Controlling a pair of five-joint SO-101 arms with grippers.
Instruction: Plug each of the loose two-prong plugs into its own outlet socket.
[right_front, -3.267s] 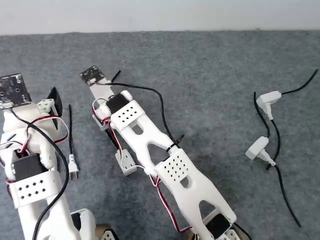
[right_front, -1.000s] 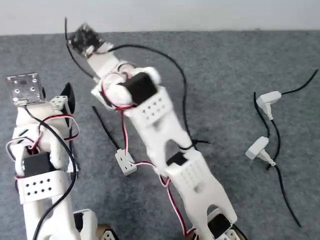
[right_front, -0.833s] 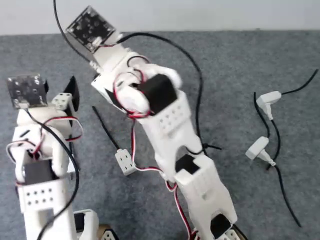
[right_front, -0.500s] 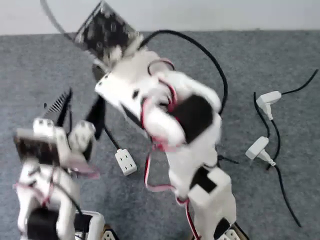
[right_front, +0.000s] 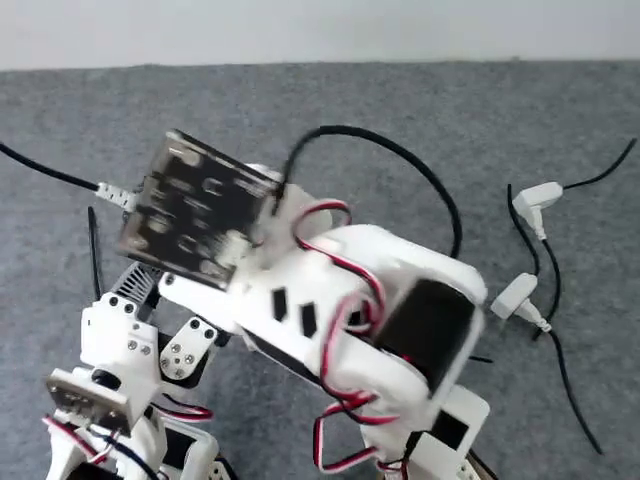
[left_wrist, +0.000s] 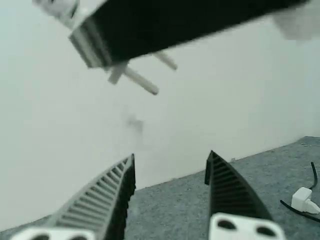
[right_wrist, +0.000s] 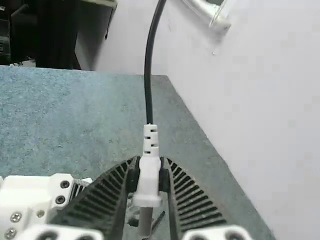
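Where the high view starts at its left edge, a black cord (right_front: 50, 168) comes in over the grey mat (right_front: 300, 110) and runs to the right arm's wrist. Below it, in the near left corner, stands the left arm (right_front: 120, 340). Its wrist view shows the left gripper (left_wrist: 171, 156) with its two ribbed black fingers (left_wrist: 107, 200) spread apart and nothing between them, aimed at a white wall (left_wrist: 60, 125) above the mat's far edge. Across the top of that view hangs a dark flat part (left_wrist: 175, 25) with pale pins sticking out. In the middle of the high view the right arm (right_front: 400, 300) rears up close to the camera, with a circuit board (right_front: 195, 220) on its wrist facing upward. Its wrist view shows the right gripper (right_wrist: 150, 161) clamped on a white plug (right_wrist: 150, 142), held off the mat with one finger pressed on each side. The cord leads away from the plug's outer end, and the prong end is too blurred to make out. At the right, on the mat, lie an upper white piece (right_front: 537, 200) and a lower white piece (right_front: 515, 295), each on a thin black cord, well apart from both grippers
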